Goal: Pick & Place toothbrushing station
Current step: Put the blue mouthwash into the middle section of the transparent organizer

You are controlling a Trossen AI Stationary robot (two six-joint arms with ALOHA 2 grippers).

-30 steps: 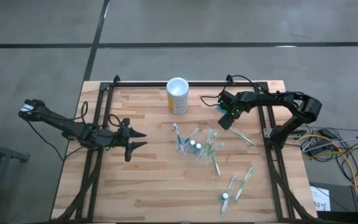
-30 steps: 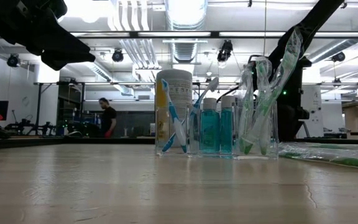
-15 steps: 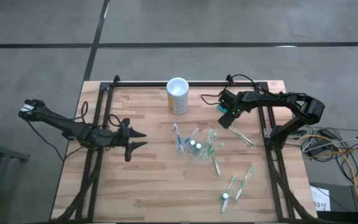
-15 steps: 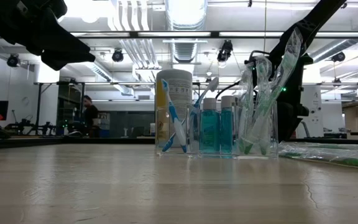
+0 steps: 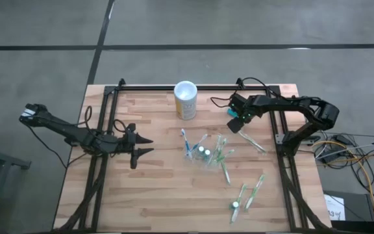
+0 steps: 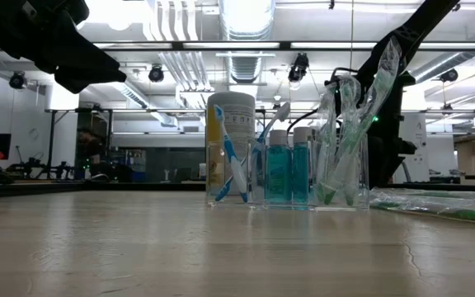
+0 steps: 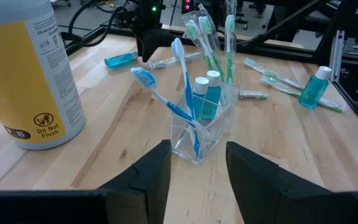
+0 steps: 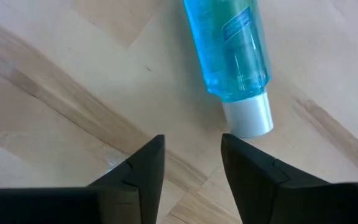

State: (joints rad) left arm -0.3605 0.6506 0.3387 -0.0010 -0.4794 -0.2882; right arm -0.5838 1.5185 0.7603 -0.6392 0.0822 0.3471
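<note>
At the table's far right, the right gripper (image 8: 191, 163) hangs part open w/ nothing held, right over a blue bottle (image 8: 232, 53) lying flat, prob. to grab it.

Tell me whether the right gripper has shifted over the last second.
No, not noticeably. In the high view the right gripper sits in about the same spot as before.

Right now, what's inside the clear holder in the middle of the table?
The clear holder contains two blue toothbrushes, two small blue bottles and wrapped green toothbrushes. Its contents overlap, so the exact count of green ones is unclear.
</note>
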